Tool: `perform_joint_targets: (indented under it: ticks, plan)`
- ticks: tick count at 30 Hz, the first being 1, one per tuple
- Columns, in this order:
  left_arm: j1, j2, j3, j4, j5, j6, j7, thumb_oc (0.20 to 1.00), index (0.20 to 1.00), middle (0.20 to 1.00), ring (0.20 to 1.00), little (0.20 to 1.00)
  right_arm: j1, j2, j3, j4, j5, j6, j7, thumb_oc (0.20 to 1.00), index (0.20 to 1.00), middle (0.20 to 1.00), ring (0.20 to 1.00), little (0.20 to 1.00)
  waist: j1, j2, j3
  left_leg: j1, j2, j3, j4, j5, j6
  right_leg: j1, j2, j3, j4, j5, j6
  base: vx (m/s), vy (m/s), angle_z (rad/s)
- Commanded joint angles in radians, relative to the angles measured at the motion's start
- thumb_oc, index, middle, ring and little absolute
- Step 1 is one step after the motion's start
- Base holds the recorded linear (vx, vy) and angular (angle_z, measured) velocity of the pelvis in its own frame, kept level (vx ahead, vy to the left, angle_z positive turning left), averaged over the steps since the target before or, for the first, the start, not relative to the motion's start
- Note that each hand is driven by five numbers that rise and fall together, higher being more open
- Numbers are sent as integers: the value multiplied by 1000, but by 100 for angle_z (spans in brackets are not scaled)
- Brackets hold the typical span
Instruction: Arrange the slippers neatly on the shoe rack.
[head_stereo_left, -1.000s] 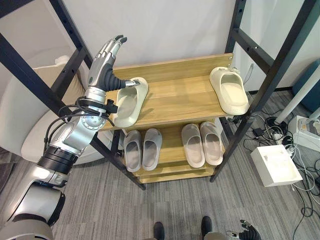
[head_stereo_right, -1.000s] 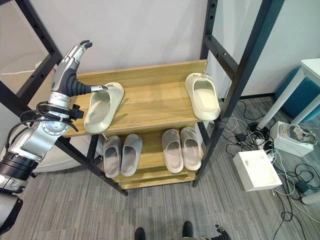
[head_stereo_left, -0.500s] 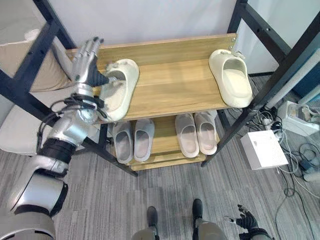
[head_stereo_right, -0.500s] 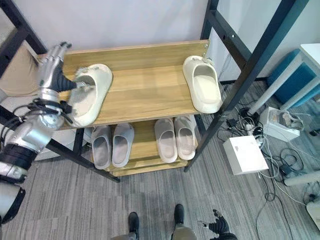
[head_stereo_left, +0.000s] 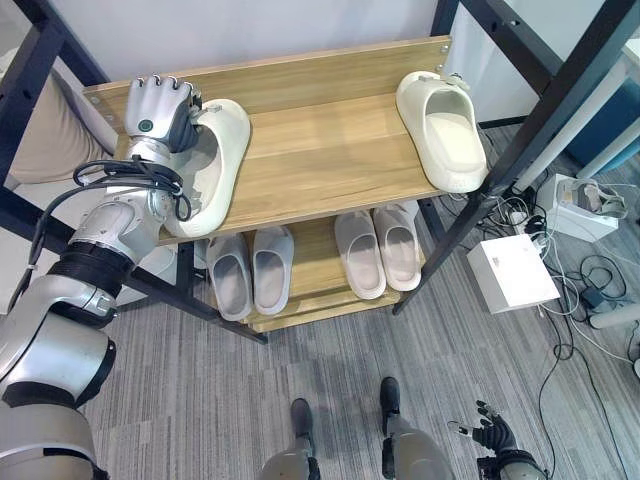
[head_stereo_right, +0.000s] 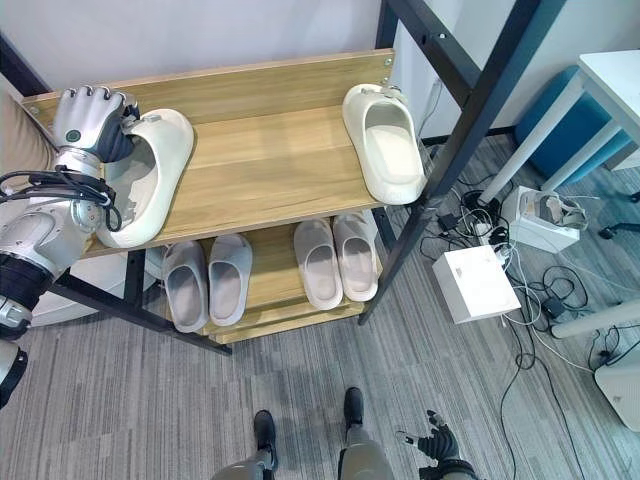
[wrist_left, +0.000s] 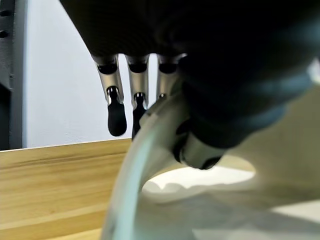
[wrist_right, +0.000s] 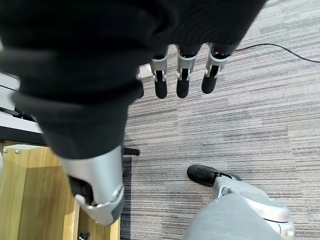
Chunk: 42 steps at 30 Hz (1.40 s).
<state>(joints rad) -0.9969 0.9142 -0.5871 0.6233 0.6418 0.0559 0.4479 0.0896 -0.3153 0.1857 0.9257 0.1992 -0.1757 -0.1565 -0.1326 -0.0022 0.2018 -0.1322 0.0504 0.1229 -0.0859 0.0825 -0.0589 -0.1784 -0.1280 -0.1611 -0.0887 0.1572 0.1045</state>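
While its strap sits under the robot's fingers, the cream moulded-foam slipper (head_stereo_left: 212, 165) at the left end of the top wooden shelf (head_stereo_left: 330, 165) lies sole-down, toe towards the back board, heel slightly over the front edge. The left hand (head_stereo_left: 160, 108) is curled over its toe band from the outer side; in the left wrist view the thumb presses the inner face of the band while the fingertips (wrist_left: 116, 118) hang past its outer edge, so I judge the hand still closing on that slipper.

Its mate, a second cream foam slipper (head_stereo_left: 441, 130), lies well apart at the right end of the same shelf, just beside the black metal upright (head_stereo_left: 530, 130), also toe to the back.

By its look the slipper is a thick one-piece foam shoe: probably light, springy rather than stiff, not fragile, with a matt skin that should not slip much. The arched band over the toes seems the natural hold, thumb inside and fingers outside, as here. A pinch on the thick side wall would likely also serve, though the foam may squash and twist under a hard squeeze.

Below, the lower wooden shelf (head_stereo_left: 320, 305) carries two pairs of grey slippers (head_stereo_left: 250, 283), each pair side by side.

The right hand (wrist_right: 182, 75) hangs low over the grey striped carpet (wrist_right: 250, 100), fingers straight and holding nothing.
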Motion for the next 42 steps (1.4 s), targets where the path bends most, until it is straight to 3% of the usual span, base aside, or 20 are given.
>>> perform_joint_targets:
  ticks: [1, 6, 12, 16, 29, 33, 34, 38, 39, 40, 42]
  plan:
    - [-90, 4, 42, -14, 38, 3, 4, 200, 200, 200, 200, 200, -9, -50, 5, -72, 21, -35, 15, 1000, 1000, 1000, 1000, 1000, -30, -3, 20, 83, 19, -22, -1, -72, -29, 77, -34, -37, 1, -85, 90, 0, 0, 0]
    - [-35, 2, 105, -162, 50, -12, -12, 200, 200, 200, 200, 200, 1, -53, -4, -80, 14, -26, 23, 1000, 1000, 1000, 1000, 1000, -25, 3, 16, 95, 20, -26, -1, -75, -30, 93, -33, -44, 1, -92, 86, -3, -14, 0]
    - [-27, -88, 114, -263, 78, -30, -50, 200, 200, 200, 200, 200, 8, -60, -9, -89, 15, -13, 40, 1000, 1000, 1000, 1000, 1000, -29, 18, 2, 110, 22, -27, -1, -78, -31, 112, -29, -49, 1, -103, 81, -5, -34, 0]
    - [-87, -137, 60, -213, 82, -29, -58, 200, 200, 200, 200, 200, 3, -69, -15, -92, 27, -11, 41, 1000, 1000, 1000, 1000, 1000, -38, 25, -4, 114, 25, -23, -1, -77, -33, 116, -24, -46, 1, -104, 80, -6, -44, -1]
    - [-388, -233, -203, 277, 25, 15, -69, 200, 200, 200, 200, 200, -25, -139, -75, -12, 145, -30, 31, 1000, 1000, 1000, 1000, 1000, -135, 51, -11, 125, 53, 54, -1, -71, -48, 69, 5, 25, 1, -93, 78, 21, -41, -17]
    - [-408, -218, -201, 335, -16, 15, -57, 200, 200, 200, 200, 200, -41, -144, -79, 9, 162, -35, 31, 1000, 1000, 1000, 1000, 1000, -156, 52, -2, 125, 60, 78, -1, -69, -52, 53, 12, 45, 1, -90, 78, 35, -27, -25]
    - [-394, -216, -172, 294, -18, 8, -46, 200, 200, 200, 200, 200, -53, -135, -81, -23, 146, -41, -7, 1000, 1000, 1000, 1000, 1000, -150, 51, 1, 124, 62, 78, -1, -68, -52, 52, 13, 43, 1, -92, 76, 44, -45, -20]
    - [-399, -255, -154, 389, -57, 24, -36, 200, 200, 200, 200, 200, 4, -130, -53, -118, 114, -43, 3, 1000, 1000, 1000, 1000, 1000, -164, 53, 2, 128, 67, 86, -1, -67, -57, 53, 18, 44, 1, -97, 74, 40, -31, -4]
    - [-397, -256, -148, 400, -62, 27, -34, 551, 551, 551, 551, 551, 13, -126, -52, -133, 110, -44, -1, 1000, 1000, 1000, 1000, 1000, -166, 54, 2, 129, 69, 85, -1, -67, -57, 55, 19, 43, 1, -99, 72, 33, -26, -4]
    - [-397, -259, -148, 408, -66, 30, -37, 1000, 1000, 1000, 1000, 1000, 18, -125, -55, -142, 111, -43, -3, 1000, 1000, 1000, 1000, 1000, -166, 55, 2, 132, 69, 84, -1, -67, -57, 60, 20, 42, 1, -101, 71, 32, -23, -6]
    - [-396, -265, -140, 422, -79, 28, -48, 1000, 1000, 1000, 1000, 1000, 26, -118, -53, -155, 103, -42, -3, 1000, 1000, 1000, 1000, 1000, -163, 57, 2, 136, 70, 81, -1, -66, -58, 66, 20, 35, 1, -104, 71, 0, 0, 0]
